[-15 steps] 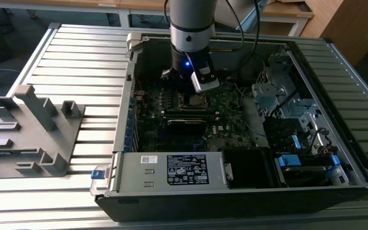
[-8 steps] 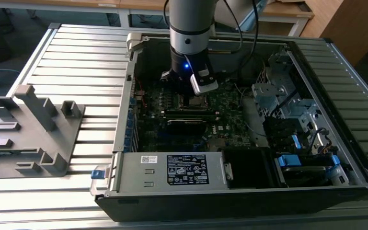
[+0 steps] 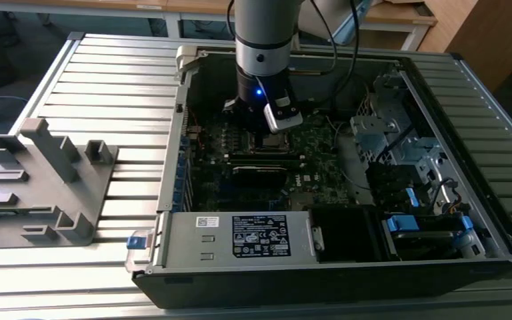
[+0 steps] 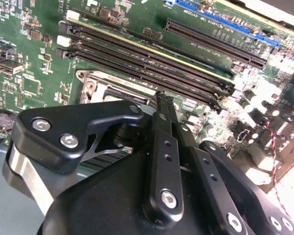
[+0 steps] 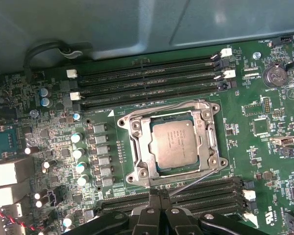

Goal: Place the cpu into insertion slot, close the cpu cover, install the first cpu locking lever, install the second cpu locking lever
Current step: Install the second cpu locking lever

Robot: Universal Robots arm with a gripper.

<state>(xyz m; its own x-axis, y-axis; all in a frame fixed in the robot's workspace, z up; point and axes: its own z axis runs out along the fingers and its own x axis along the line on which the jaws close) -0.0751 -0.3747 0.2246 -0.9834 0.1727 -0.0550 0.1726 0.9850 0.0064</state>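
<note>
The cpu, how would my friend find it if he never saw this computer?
Look inside the open black computer case at the green motherboard. Between its rows of long black memory slots sits a silvery square metal frame. The cpu is the flat dull-grey square chip inside it, with lines of small print on it.

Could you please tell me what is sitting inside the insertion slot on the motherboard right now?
In the first wrist view, the cpu lies inside the insertion slot, silver-grey face up, framed by the cpu cover. The socket's contacts beneath the chip are covered by it.
</note>
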